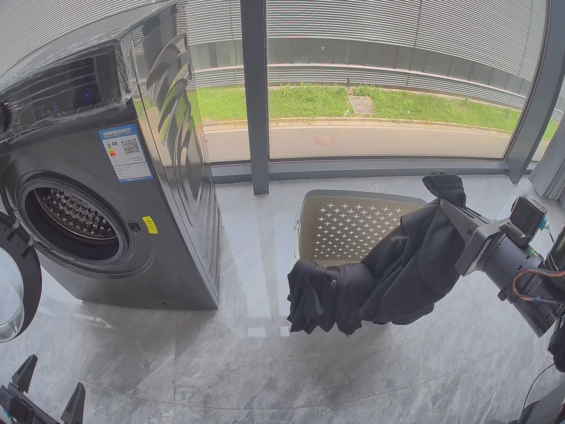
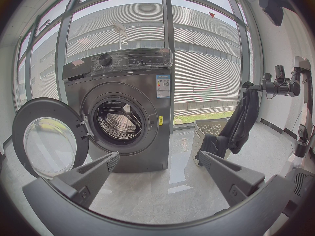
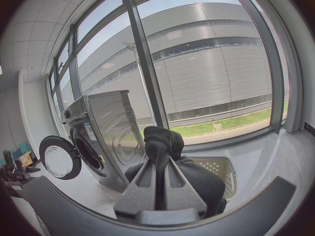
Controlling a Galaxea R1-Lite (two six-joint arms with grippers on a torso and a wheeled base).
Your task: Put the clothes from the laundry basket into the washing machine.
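Observation:
A black garment (image 1: 406,266) hangs from my right gripper (image 1: 448,202), which is shut on its top end above the beige laundry basket (image 1: 347,222); its lower part drapes over the basket's front rim. In the right wrist view the shut fingers (image 3: 174,184) pinch the dark mesh cloth (image 3: 162,145). The grey washing machine (image 1: 112,166) stands at the left with its round door (image 1: 15,284) swung open and the drum (image 1: 76,213) bare. My left gripper (image 2: 157,163) is open, low at the near left, facing the drum (image 2: 118,122). It also sees the hanging garment (image 2: 239,125).
Grey polished stone floor (image 1: 247,360) runs between washer and basket. A glass wall with a dark pillar (image 1: 254,83) closes the far side. A curtain (image 1: 553,172) hangs at the far right.

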